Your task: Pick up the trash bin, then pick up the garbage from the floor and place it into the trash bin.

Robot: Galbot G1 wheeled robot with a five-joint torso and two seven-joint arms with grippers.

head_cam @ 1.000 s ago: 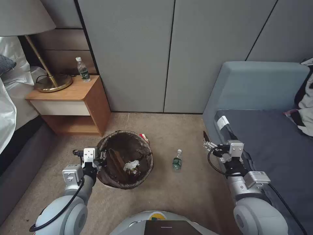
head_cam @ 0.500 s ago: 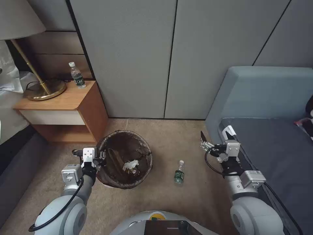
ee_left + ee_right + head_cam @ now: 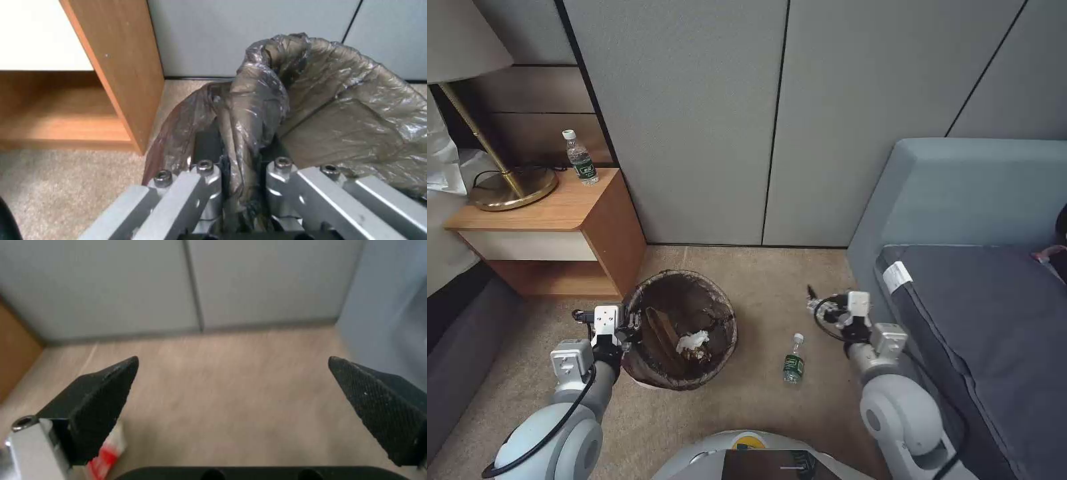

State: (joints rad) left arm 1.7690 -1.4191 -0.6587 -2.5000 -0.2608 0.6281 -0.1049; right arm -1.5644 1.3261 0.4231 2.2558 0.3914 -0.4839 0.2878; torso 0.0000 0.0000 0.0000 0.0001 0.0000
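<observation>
Crinkling bag [image 3: 262, 110] in left pincer [image 3: 236, 173]

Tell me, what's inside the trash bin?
Inside the trash bin, held at its rim by the left gripper, lie crumpled white paper and a brown flat piece. Anything beneath them is covered.

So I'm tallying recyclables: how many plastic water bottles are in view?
2. One bottle stands upright on the nightstand beside the lamp base. The other bottle lies on the carpet between the trash bin and the sofa. More may be hidden inside the bin.
</observation>
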